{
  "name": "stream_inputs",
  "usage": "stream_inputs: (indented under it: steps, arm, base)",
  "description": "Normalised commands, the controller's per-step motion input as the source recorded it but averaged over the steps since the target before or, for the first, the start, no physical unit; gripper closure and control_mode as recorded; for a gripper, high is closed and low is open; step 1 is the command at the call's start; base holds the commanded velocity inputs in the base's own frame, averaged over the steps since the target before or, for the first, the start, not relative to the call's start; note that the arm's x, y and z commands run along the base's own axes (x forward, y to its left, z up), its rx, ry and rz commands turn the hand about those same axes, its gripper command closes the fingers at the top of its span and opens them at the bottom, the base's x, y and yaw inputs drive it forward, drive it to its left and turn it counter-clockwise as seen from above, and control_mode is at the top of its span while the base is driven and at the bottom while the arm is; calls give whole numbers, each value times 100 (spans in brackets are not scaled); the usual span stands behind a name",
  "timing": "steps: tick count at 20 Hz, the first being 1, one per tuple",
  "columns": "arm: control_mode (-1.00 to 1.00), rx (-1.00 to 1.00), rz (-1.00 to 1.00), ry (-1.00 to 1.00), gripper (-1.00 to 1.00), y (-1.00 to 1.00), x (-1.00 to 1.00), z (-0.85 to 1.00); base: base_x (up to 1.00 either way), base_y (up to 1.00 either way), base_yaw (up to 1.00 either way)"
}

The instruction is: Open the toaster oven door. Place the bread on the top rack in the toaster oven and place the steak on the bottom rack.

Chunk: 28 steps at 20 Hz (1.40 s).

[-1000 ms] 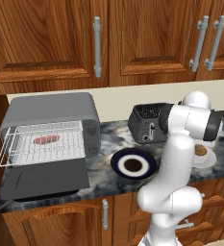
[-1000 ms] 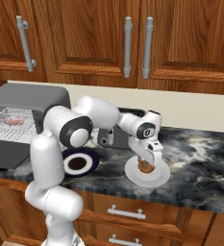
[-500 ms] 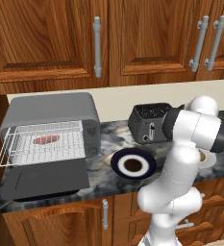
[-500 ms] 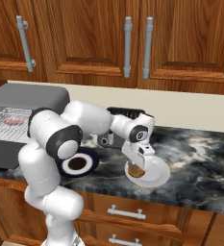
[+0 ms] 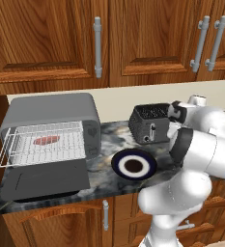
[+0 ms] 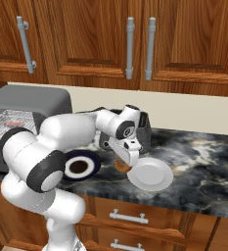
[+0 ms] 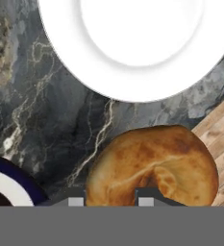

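**Bread clear of its plate, steak already on a rack**

Bread [image 7: 154, 166] sits between the 2 dark fingertips [image 7: 76, 201] at the bottom of the hand view, so the gripper [image 7: 107, 202] is closed on it – a golden-brown bun with a darker crust along its top edge. Beyond it lies the white plate [image 7: 137, 38], bare, on the dark marbled counter [image 7: 46, 110]. From the right base view the gripper [image 6: 126, 164] hangs just beside the left rim of that white plate [image 6: 152, 175], with a sliver of the brown bread [image 6: 119, 165] showing under the fingers.

Left of the arm stands a dark-blue plate [image 5: 133, 165] with a white ring and a dark brown middle; what the brown middle is cannot be told. Behind it is the black 2-slot toaster [image 5: 150, 123].

At the left end of the counter [image 5: 109, 140] the toaster oven [image 5: 51, 113] stands with the toaster oven door [image 5: 46, 179] folded down flat in front of it. A white wire rack [image 5: 41, 143] is pulled partway out over the door, and the steak [image 5: 46, 141] – a pink-red slab – lies on the wire grid. From this angle the 2 shelves overlap, so which of them carries the steak cannot be told.
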Motion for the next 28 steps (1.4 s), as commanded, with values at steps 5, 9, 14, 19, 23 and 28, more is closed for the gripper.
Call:
stream_inputs:
  steps: [5,9,14,19,23,28]
  arm:
    - [-100,0,0,-6,100,64,-12,39]
    - [-100,0,0,-3,100,66,-5,32]
    - [-100,0,0,-5,100,66,-3,53]
    - [-100,0,0,-6,100,82,0,41]
    - [-100,0,0,-7,100,99,-1,17]
    - [-100,0,0,-6,100,95,14,20]
  base:
    - [0,0,0]
    - [0,0,0]
    - [0,0,0]
    - [0,0,0]
    - [0,0,0]
    - [0,0,0]
